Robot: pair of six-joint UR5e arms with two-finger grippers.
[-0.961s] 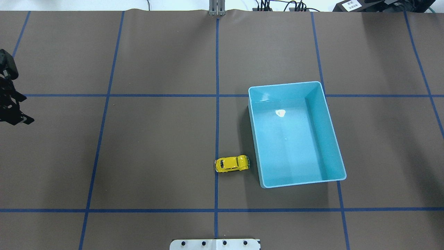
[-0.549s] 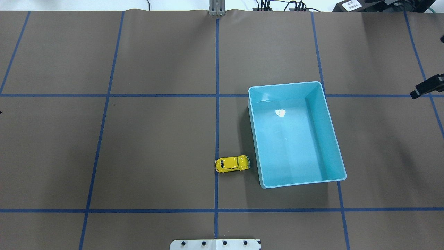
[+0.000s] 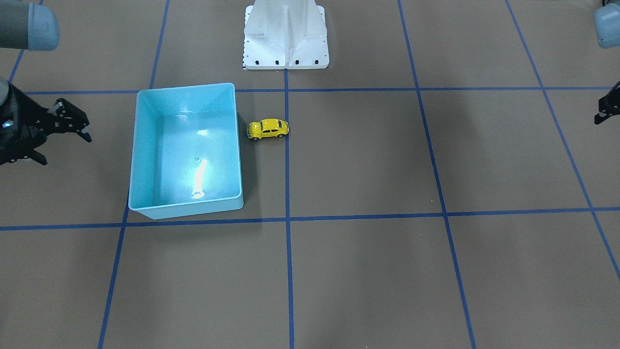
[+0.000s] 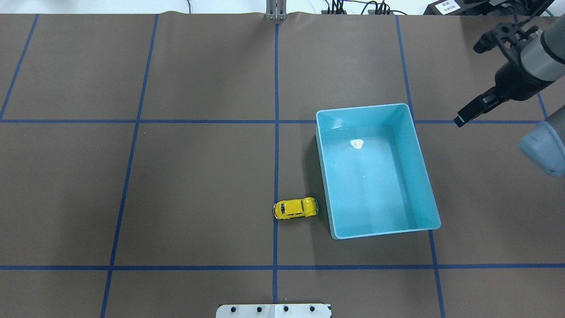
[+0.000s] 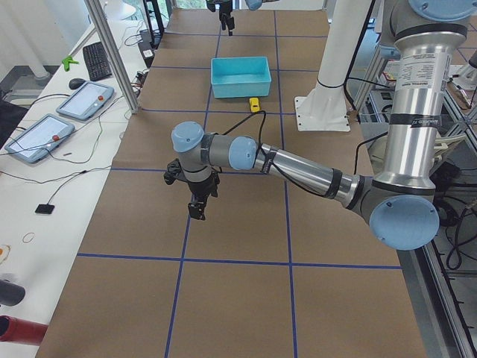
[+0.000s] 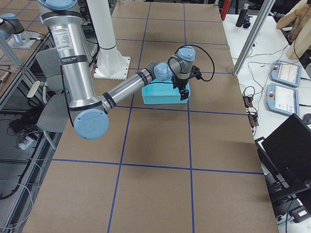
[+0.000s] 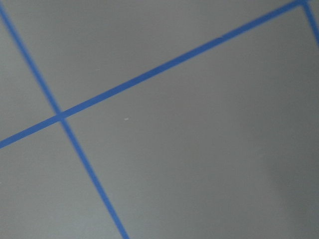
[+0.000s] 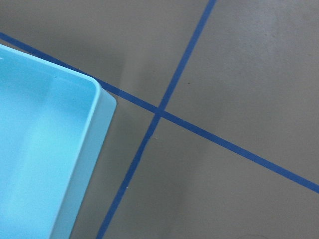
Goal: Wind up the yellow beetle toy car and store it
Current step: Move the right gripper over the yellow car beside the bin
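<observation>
The yellow beetle toy car (image 4: 295,208) stands on its wheels on the brown table, just left of the light blue bin's (image 4: 375,185) near corner. It also shows in the front view (image 3: 268,129) and the left view (image 5: 254,104). The bin (image 3: 186,150) holds nothing. My right gripper (image 4: 471,84) hangs open and empty above the table past the bin's far right corner (image 8: 97,87), far from the car; it also shows in the front view (image 3: 68,150). My left gripper (image 5: 192,201) hangs far off at the table's left end. Only a sliver (image 3: 605,109) shows in front, so I cannot tell its state.
The white robot base plate (image 3: 286,34) stands at the table's near edge behind the car. Blue tape lines (image 7: 149,74) grid the brown table. A metal post (image 5: 112,56) and desks with tablets (image 5: 82,101) and a laptop (image 6: 286,150) flank the table ends.
The left gripper has left the overhead view's left edge. The right arm has come in from the right edge toward the bin's far corner. Car and bin have not moved.
</observation>
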